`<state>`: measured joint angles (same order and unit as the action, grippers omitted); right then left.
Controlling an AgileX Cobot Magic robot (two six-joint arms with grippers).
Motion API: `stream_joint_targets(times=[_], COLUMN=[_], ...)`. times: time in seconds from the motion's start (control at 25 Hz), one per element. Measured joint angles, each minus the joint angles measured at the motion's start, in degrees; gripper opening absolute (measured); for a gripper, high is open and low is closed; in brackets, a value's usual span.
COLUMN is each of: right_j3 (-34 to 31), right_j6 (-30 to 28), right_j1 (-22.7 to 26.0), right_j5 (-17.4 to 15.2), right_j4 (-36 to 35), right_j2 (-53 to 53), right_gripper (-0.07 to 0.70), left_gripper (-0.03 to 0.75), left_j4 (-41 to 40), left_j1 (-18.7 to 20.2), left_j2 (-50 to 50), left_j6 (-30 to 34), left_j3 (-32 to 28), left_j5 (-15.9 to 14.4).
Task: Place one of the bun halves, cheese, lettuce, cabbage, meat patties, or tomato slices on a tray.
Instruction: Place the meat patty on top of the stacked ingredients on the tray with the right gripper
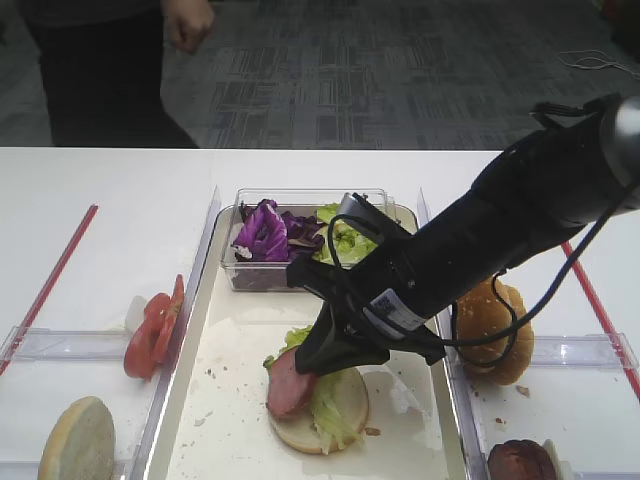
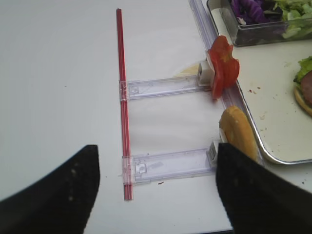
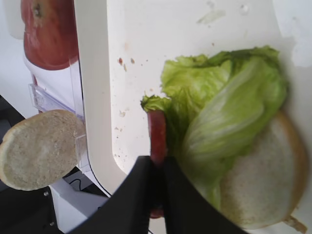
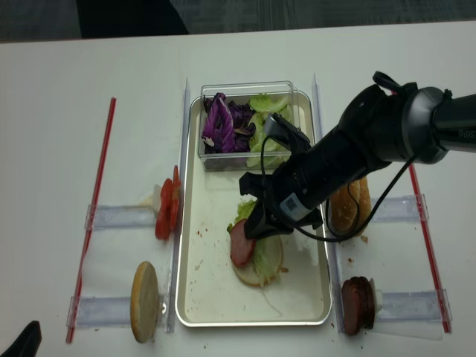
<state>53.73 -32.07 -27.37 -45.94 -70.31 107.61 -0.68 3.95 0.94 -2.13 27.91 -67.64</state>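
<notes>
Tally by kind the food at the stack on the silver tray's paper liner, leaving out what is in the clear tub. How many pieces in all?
pale flat bun half: 1
light green lettuce layer: 1
reddish round meat patty, pinched by the right gripper: 1
Total: 3

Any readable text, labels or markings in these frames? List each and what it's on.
Only one candidate: a white sticker on the right arm just behind the claw, also seen from the realsense view. It carries dark print, too small and blurred to read.
Nothing readable on the tray, the clear tub, the clear racks or the food.
</notes>
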Motion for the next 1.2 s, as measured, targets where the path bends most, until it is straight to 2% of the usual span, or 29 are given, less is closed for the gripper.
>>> stream_joint_targets(times=[0.48, 1.0, 1.2], right_j3=[0.0, 0.0, 0.0], right_j6=[0.0, 0.9, 1.2], right_j1=[0.0, 0.0, 0.0], right_j5=[0.1, 0.2, 0.2], right_j4=[0.5, 2.9, 3.5], right_j2=[0.0, 0.0, 0.0], right_gripper=[0.075, 0.239, 0.258], left_gripper=[0.501, 0.501, 0.501], left_j4=[0.0, 0.0, 0.0], left_j1=[0.0, 0.0, 0.0], left_j2=[0.0, 0.0, 0.0], left_j6=[0.0, 0.0, 0.0], left_j3=[0.0, 0.0, 0.0], left_j5=[0.0, 0.0, 0.0])
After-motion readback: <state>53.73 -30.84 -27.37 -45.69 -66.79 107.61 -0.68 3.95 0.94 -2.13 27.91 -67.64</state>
